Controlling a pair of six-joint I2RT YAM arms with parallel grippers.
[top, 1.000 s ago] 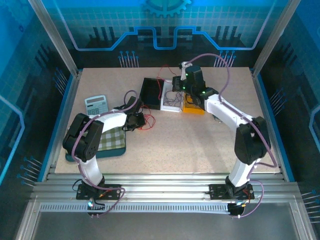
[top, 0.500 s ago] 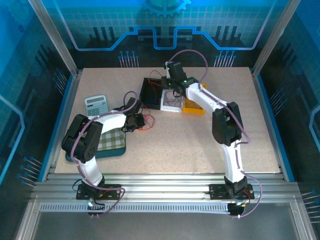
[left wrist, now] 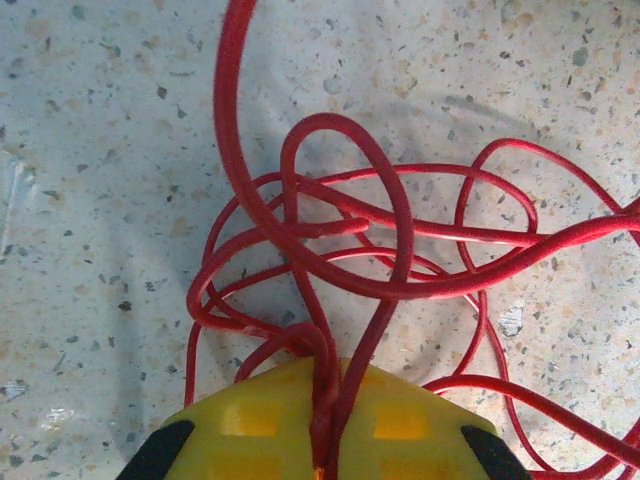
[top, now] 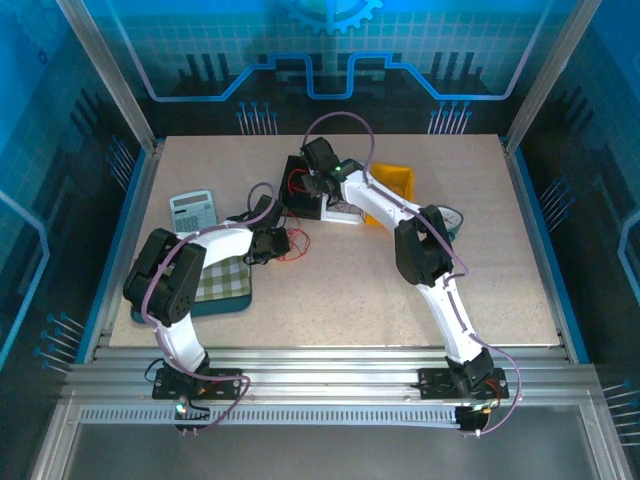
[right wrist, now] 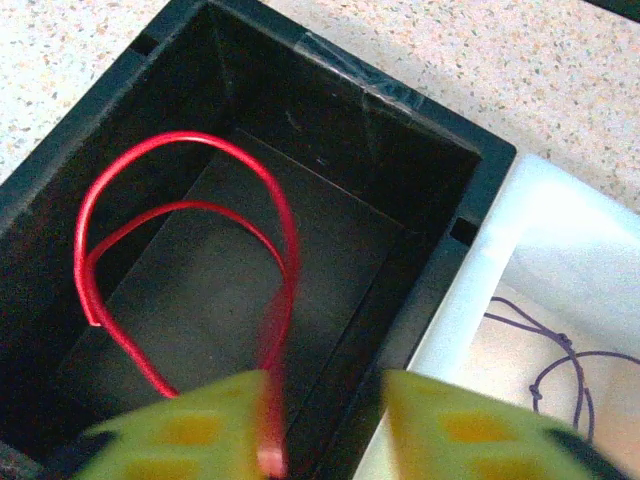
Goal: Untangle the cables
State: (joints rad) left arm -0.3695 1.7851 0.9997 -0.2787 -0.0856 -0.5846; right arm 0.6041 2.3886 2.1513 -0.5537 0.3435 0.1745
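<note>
Because the red strands seem meant to be sorted apart from the rest, my right pincer hangs over the black box with its fingers parted and a clear gap between them. One red wire loops down inside the box directly beneath. Its upper end is blurred against the inner edge of one finger, so I judge this to be a release, not a grip. Just to the side of that pincer sits the white tray, with a thin purple wire lying in it. My left pincer is closed tight on the red tangle, whose knotted loops spread over the table straight ahead of its tips. I judge it is pinned there so another strand can be drawn out.
</note>
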